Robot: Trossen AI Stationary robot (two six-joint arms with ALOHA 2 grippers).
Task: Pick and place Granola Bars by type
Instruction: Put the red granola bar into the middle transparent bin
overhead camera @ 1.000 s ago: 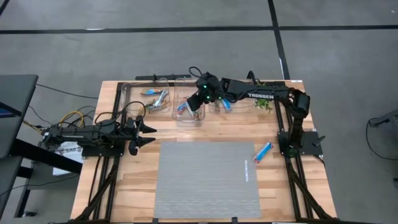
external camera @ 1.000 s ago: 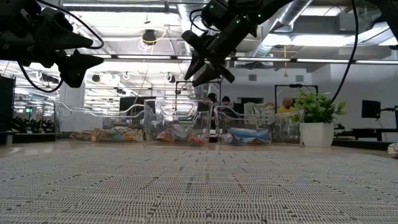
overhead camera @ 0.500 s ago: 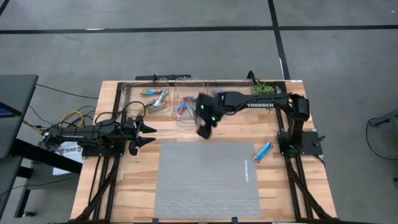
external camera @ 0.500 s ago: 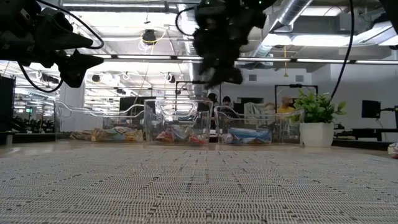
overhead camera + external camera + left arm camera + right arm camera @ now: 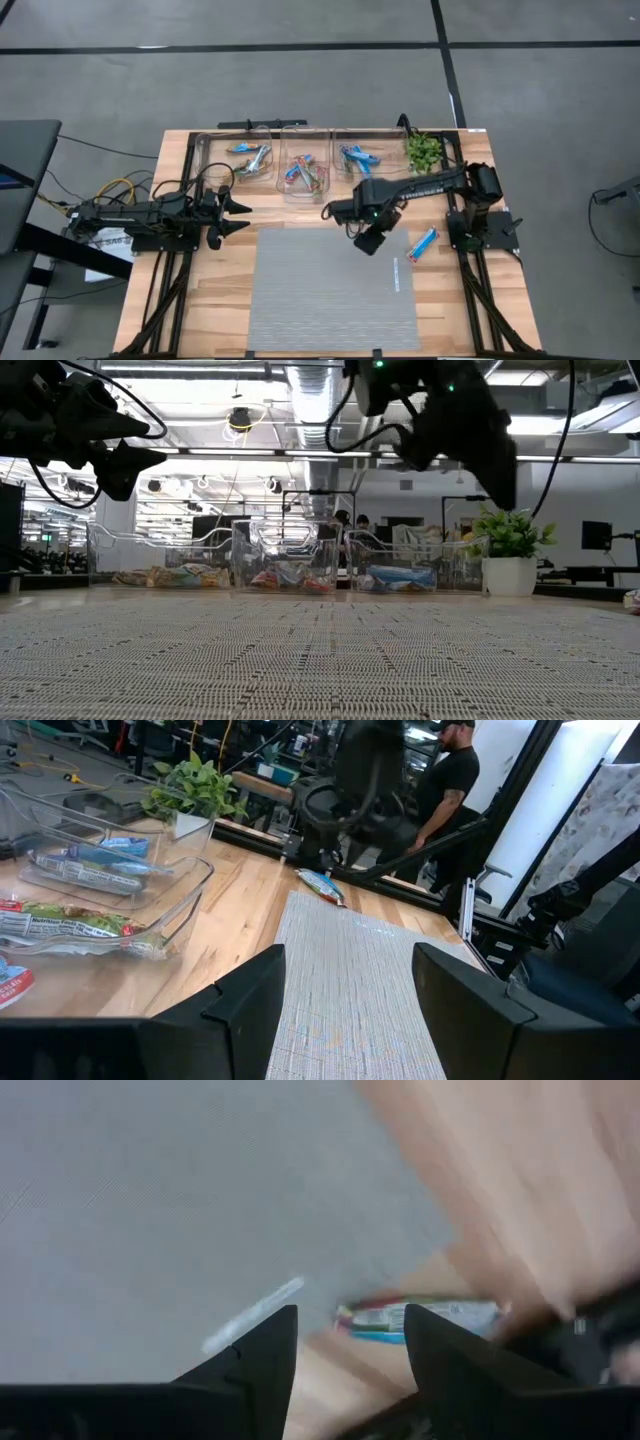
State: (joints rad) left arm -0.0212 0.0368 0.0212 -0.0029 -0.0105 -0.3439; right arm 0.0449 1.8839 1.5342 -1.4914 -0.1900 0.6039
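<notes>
High view, right claw: over the grey mat's far right corner, nothing between its parted fingers.
High view, left claw: parked at the surface's left edge, fingers spread, empty.
High view, Granola Bars: sorted in three clear bins along the far edge; one blue bar loose near the right edge.
Low view, bins: bars inside all three.
Left wrist view, blue bar: on wood beside the mat.
Right wrist view, blue bar: just past the mat's edge.
</notes>
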